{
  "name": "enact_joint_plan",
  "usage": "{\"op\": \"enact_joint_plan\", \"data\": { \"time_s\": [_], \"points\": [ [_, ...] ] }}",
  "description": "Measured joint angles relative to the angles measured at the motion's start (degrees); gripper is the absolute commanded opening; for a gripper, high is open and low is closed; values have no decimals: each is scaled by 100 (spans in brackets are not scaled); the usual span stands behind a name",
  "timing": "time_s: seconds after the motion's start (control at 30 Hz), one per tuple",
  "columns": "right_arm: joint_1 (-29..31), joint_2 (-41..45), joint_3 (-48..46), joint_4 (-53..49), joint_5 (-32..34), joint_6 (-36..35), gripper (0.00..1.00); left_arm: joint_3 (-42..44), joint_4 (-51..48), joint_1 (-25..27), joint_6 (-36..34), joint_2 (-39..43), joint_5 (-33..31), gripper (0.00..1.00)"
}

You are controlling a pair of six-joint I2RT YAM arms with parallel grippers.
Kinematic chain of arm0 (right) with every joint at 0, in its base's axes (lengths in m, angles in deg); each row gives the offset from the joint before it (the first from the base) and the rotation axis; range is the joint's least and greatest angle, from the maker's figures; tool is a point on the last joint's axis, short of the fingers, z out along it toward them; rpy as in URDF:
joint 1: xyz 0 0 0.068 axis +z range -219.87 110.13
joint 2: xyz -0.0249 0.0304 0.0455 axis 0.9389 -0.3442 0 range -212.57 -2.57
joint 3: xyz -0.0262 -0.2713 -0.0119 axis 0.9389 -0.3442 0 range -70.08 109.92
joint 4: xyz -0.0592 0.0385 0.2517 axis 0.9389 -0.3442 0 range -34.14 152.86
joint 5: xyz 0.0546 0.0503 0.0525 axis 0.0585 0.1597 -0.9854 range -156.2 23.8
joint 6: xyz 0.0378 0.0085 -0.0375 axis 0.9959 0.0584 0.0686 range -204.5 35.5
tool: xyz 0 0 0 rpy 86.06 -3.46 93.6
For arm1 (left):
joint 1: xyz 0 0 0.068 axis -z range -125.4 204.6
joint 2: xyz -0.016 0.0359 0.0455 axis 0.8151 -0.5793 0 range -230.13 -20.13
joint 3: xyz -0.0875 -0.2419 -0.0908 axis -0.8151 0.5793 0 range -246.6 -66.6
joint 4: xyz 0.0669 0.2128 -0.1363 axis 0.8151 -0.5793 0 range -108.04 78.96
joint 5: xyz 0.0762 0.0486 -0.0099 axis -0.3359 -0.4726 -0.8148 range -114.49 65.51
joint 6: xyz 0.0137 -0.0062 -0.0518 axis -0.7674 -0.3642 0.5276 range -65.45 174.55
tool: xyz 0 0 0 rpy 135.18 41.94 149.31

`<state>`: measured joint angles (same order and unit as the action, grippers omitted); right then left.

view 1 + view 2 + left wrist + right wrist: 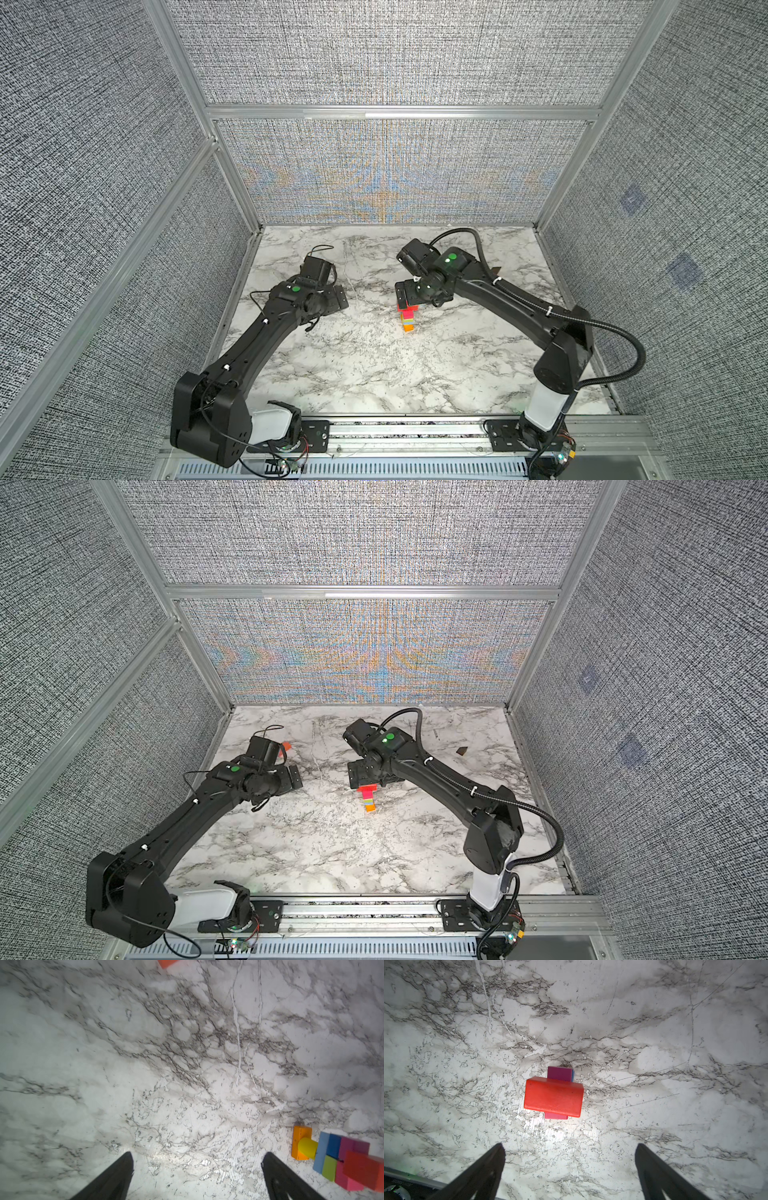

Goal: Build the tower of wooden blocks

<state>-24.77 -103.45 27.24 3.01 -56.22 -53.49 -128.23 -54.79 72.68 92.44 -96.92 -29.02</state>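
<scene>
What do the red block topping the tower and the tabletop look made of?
Red block: probably painted wood, matte, with small dark nicks and softened edges. Tabletop: marble-patterned, smooth, slightly glossy under the light; stone or printed laminate, cannot tell.

Both arms are matte black, built of angular, boxy housings. The left arm (pixel 257 336) has a white shell (pixel 272 424) at its base, at seven o'clock in both top views. The right arm (pixel 511 316) has a taller white shell (pixel 544 404) at five o'clock. Each wrist housing bears a round green mark (pixel 295 289). A ribbed black hose (pixel 523 296) runs along the right arm, bound with white cable ties (pixel 549 309). Thin black wires (pixel 202 401) trail along the left arm. Black screwed plates (pixel 316 432) anchor the bases. The left pincer (pixel 198 1154) and right pincer (pixel 569 1145) have plain black tapering fingers (pixel 116 1176).
</scene>
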Motion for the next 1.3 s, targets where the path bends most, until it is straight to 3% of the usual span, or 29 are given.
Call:
{"op": "enact_joint_plan", "data": {
  "time_s": [0.33, 0.6, 0.97, 1.3],
  "points": [
    [-345, 1670, -1808, 1300, 17, -590, 99, -2184, -826, -850, -302, -1980, -221, 99],
    [-968, 2677, -2983, 2470, -151, -918, 99, -4398, -1637, -1001, -337, -3827, -496, 99],
    [-1685, 2756, -3598, 2949, -673, -1003, 99, -6725, -2430, -1014, -55, -5862, -675, 98],
    [-2363, 1781, -3141, 3193, -1711, -833, 99, -7086, -2516, -1062, 177, -6452, -710, 97]
  ]
}}
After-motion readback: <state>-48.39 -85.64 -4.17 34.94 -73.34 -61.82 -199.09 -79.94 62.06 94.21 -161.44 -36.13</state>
